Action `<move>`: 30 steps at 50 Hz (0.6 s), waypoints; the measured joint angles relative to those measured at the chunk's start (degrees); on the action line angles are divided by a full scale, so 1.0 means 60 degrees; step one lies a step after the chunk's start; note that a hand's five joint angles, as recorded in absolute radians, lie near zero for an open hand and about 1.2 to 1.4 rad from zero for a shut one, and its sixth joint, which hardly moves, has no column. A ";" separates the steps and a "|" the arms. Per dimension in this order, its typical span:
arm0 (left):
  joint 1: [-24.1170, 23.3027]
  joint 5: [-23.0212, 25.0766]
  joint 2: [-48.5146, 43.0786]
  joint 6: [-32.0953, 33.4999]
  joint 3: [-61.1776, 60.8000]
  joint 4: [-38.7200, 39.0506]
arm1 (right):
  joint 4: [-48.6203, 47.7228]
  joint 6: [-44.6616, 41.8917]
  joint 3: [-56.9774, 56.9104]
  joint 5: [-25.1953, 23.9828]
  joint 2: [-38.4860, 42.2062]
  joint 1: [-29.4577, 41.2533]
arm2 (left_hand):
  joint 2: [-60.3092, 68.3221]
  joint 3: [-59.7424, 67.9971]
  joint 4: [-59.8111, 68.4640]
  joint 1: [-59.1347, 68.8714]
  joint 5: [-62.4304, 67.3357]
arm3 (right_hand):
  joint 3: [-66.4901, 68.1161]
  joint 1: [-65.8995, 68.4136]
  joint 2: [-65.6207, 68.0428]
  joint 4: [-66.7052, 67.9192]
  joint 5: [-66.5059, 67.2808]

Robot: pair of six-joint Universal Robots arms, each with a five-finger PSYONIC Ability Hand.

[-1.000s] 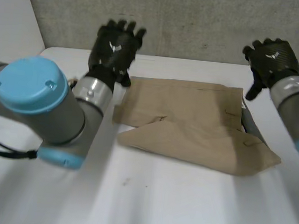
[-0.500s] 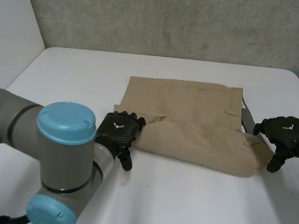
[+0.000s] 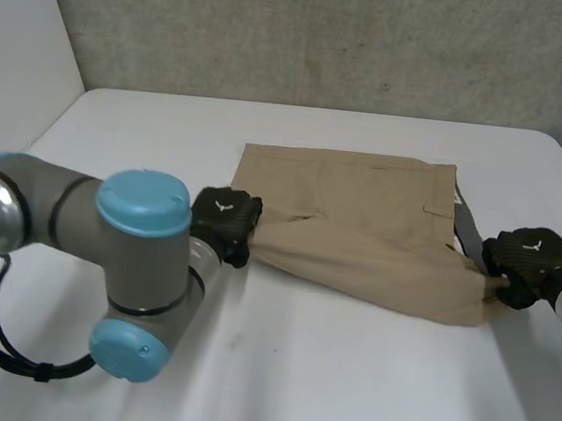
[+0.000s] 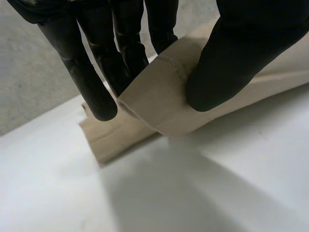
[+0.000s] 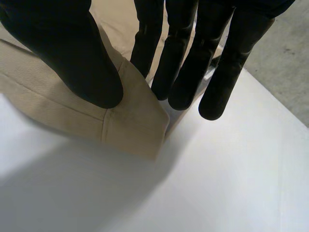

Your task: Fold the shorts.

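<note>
The left hand [image 3: 225, 220] and right hand [image 3: 525, 258] each pinched a near corner of the tan shorts [image 3: 361, 219], seemingly to fold that edge over.

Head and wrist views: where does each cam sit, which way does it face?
Head view: between and behind the arms, looking down at the white table; both arms show, left robot hand and right robot hand at opposite ends of the tan shorts.
Left wrist view: on the left wrist, looking along the palm; its fingers and thumb pinch a shorts edge.
Right wrist view: on the right wrist, same way; thumb and fingers pinch a shorts corner.
Shared by wrist views: shorts, table.
</note>
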 measured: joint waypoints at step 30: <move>0.1197 0.1344 0.1506 0.0629 0.1061 -0.2155 | 0.2119 0.1964 -0.0941 0.0008 -0.1915 0.1698 | -0.3026 -0.2805 -0.2908 -0.2651 -0.2294 | 0.0000 0.0000 0.0000 0.0002 0.0221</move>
